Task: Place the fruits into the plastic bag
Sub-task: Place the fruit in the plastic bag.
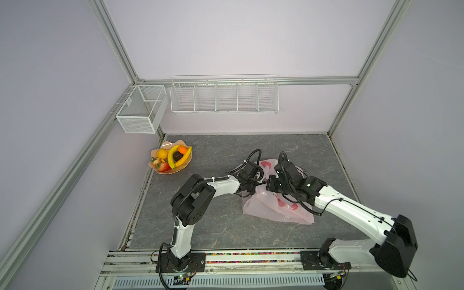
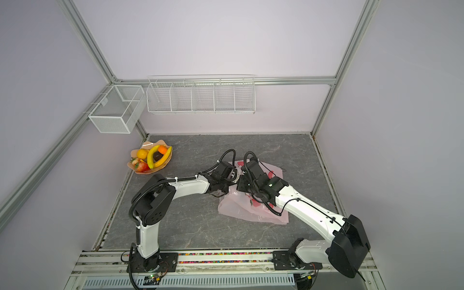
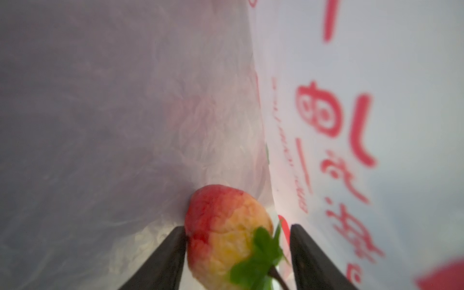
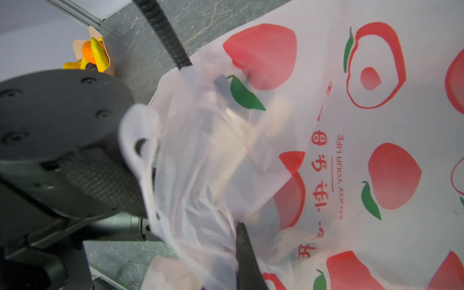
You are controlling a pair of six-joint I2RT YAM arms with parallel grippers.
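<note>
One strawberry [image 3: 226, 236] lies between the parted left hand [image 3: 237, 227]; right hand [image 4: 240, 225] pinches the plastic bag [image 4: 326, 62] rim.

worktop [image 1: 226, 226]: is carrying the dish [image 1: 167, 144] and the plastic bag [image 1: 266, 208], well apart.
dish: is sitting in the far left corner, the fruits [image 1: 172, 157] lying in it.
plastic bag: is lying right of the middle, under both wrists.
strawberry [image 3: 221, 226]: is lying inside the plastic bag between the left jaws, touching only one.
right jaws: are pinching the bag's film near its mouth.
mesh box [image 1: 140, 110], wire rack [image 1: 224, 95]: are hanging behind the worktop, box left of rack.
</note>
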